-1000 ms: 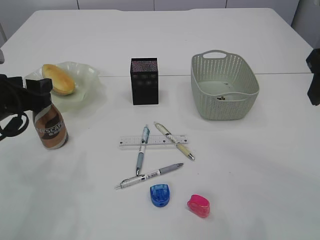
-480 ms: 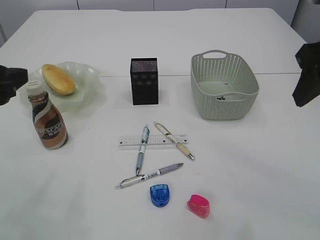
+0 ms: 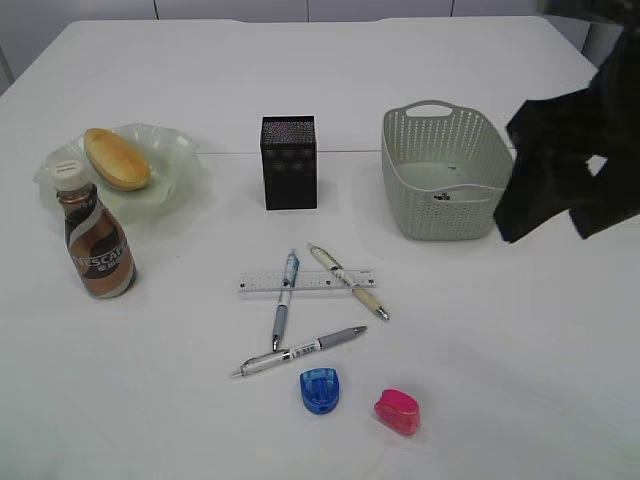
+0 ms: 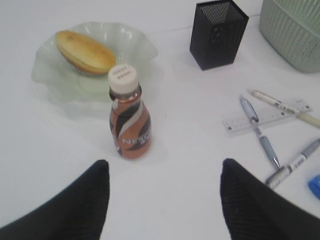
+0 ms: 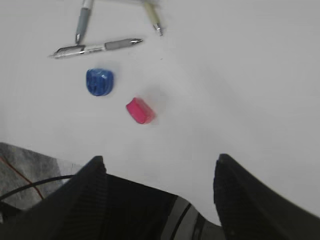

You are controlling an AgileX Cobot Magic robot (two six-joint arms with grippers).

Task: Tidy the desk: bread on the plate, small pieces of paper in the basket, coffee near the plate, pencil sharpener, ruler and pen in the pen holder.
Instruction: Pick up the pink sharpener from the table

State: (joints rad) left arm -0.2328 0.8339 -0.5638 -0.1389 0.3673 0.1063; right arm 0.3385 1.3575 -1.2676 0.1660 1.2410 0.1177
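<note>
1. Since a second ago, left hand [image 4: 162,200] has drawn up and away from the coffee [image 3: 96,235]; right hand [image 5: 160,192] is swinging in toward the sharpeners.
2. Coffee is standing ahead of the left hand, just beside the plate [image 3: 175,175] bearing the bread [image 3: 117,158].
3. Both hands are gaping wide, holding nothing.
4. Pink sharpener [image 5: 140,110] and blue sharpener [image 5: 99,81] are lying on the bench [image 3: 500,350] ahead of the right hand.

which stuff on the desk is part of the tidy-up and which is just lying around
Part of the job:
- bread on the plate
- coffee
- basket
- pen holder
- ruler
- three pens
- blue pencil sharpener
- pink pencil sharpener

Just lying about:
- nothing visible; every item belongs to the task
</note>
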